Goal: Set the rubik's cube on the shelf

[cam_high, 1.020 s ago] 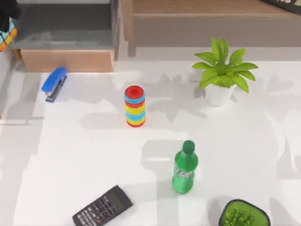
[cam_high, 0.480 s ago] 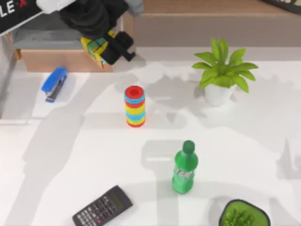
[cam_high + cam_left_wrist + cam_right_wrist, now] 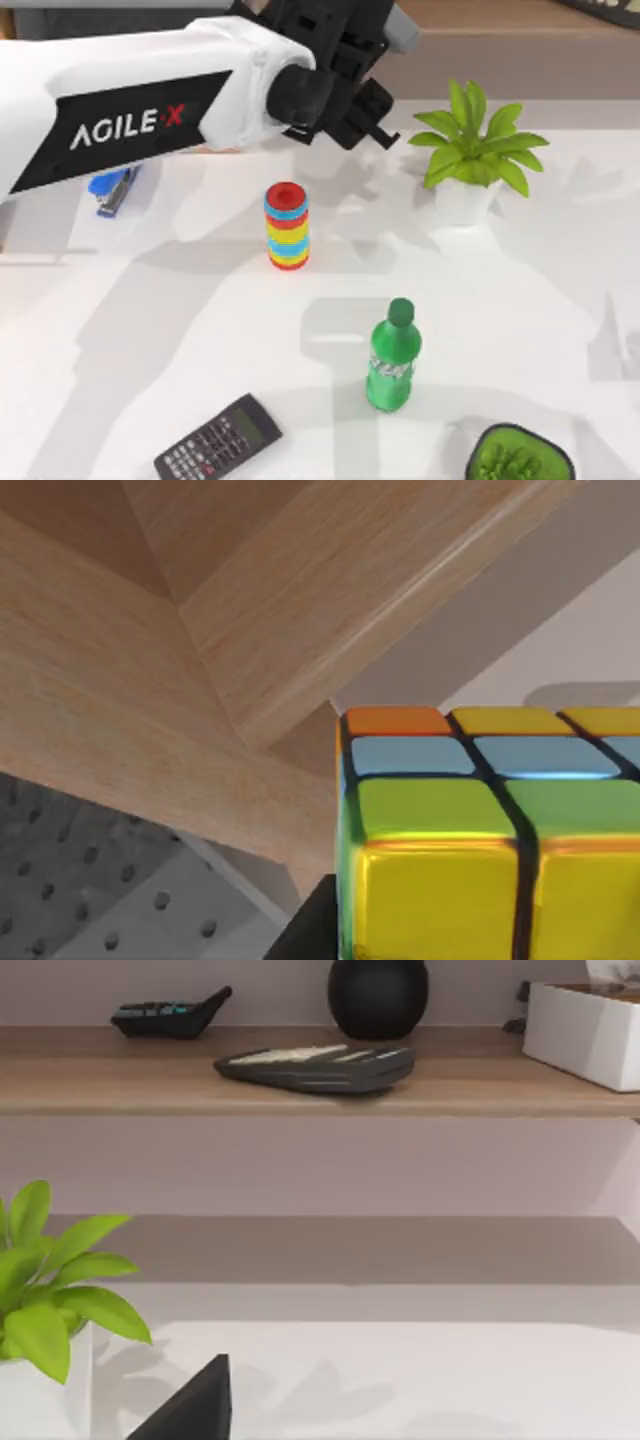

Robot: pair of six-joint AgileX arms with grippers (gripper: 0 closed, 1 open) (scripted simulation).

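My left arm reaches in from the left side of the table, and its gripper [image 3: 352, 98] hangs at the back, just in front of the left end of the shelf [image 3: 500, 62]. In the top view the arm's wrist hides the rubik's cube. The left wrist view has the rubik's cube [image 3: 480, 840] very close, with yellow, green, blue and orange squares, held in the gripper beside a dark finger [image 3: 308, 936]; wooden boards [image 3: 250, 610] stand just beyond it. The shelf [image 3: 300, 1095] also appears in the right wrist view, with a dark tip of the right gripper's finger [image 3: 190, 1412] at the picture's edge.
On the table stand a striped ring stack [image 3: 287, 225], a green bottle [image 3: 393, 355], a potted plant [image 3: 475, 150], a calculator [image 3: 218, 438], a blue stapler [image 3: 112, 190] and a green bowl [image 3: 520, 455]. The shelf carries a dark keyboard [image 3: 315, 1068], a black round object [image 3: 378, 995] and a white box [image 3: 585, 1025].
My left arm has swung in from the back left corner toward the right, carrying the cube past the grey cubby to the shelf's left end.
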